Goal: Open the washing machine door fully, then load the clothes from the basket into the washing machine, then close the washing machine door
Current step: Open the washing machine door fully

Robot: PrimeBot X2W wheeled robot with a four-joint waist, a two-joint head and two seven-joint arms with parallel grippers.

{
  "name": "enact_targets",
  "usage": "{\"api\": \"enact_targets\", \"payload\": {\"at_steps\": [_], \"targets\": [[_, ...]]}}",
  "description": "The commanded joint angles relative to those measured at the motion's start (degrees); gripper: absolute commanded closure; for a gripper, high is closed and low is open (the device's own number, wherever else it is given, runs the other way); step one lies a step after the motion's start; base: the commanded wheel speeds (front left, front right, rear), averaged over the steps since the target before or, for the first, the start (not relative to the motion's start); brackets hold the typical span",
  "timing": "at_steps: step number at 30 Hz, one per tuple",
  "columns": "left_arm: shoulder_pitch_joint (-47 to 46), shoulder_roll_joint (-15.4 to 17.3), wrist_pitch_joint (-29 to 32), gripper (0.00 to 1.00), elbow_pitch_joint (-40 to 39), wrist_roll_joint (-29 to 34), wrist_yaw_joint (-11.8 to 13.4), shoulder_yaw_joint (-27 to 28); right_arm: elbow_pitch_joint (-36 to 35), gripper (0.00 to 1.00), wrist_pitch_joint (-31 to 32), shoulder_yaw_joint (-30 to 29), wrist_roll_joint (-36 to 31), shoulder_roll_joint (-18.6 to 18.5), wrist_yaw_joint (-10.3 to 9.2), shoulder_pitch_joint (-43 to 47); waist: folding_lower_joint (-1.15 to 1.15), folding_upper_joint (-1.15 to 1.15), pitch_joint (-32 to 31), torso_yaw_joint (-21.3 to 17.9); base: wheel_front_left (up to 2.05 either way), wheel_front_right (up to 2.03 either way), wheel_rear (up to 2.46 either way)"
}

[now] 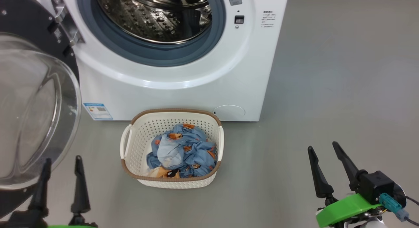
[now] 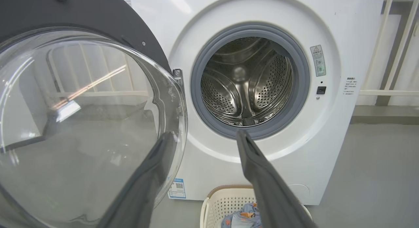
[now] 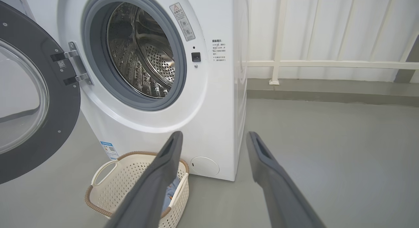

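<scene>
The white washing machine (image 1: 183,80) stands with its steel drum (image 2: 247,80) bare. Its door (image 1: 31,100), black-rimmed with a bulging glass bowl, hangs swung out to the left on a metal hinge (image 1: 65,20). On the floor in front sits the cream basket (image 1: 131,156), holding the blue bear-print clothes (image 1: 183,151). My left gripper (image 1: 62,162) is open at the lower left, its left finger right by the door glass (image 2: 81,123). At the lower right my right gripper (image 1: 324,149) is open and holds nothing, well right of the basket (image 3: 108,185).
Grey floor (image 1: 343,74) stretches to the right of the machine. A white railing (image 3: 327,62) runs along the back wall. The open door juts out on the left, close to my left arm. A blue energy sticker (image 1: 97,111) marks the machine's lower front.
</scene>
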Motion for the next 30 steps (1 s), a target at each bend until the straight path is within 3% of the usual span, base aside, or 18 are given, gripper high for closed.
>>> {"api": "enact_targets", "payload": {"at_steps": [1,10,16,30], "targets": [[-0.2,0.99,-0.23,0.0,-2.03,-1.1,-0.3,0.44,-1.42,0.0,-0.6,1.61,0.27,0.05,0.36,0.49,0.0,0.0,-0.64,-1.14,0.0,0.0,0.0],[2.87,0.95,-0.23,0.0,-1.44,-0.85,-0.24,-2.81,-2.22,0.0,-0.81,2.04,-0.1,0.06,0.36,1.71,0.0,0.0,-1.69,-3.69,0.0,0.0,0.0],[5.52,0.94,-0.23,0.0,-1.36,-1.97,1.29,-4.67,-2.73,0.0,-0.9,2.66,0.12,0.06,0.36,3.19,0.0,0.0,-2.77,-4.79,0.0,0.0,0.0],[8.64,0.93,-0.23,0.0,-1.21,-3.26,3.02,-7.02,-3.91,0.0,-1.02,2.41,0.17,0.06,0.36,5.78,0.0,0.0,-4.41,-4.77,0.0,0.0,0.0]]}}
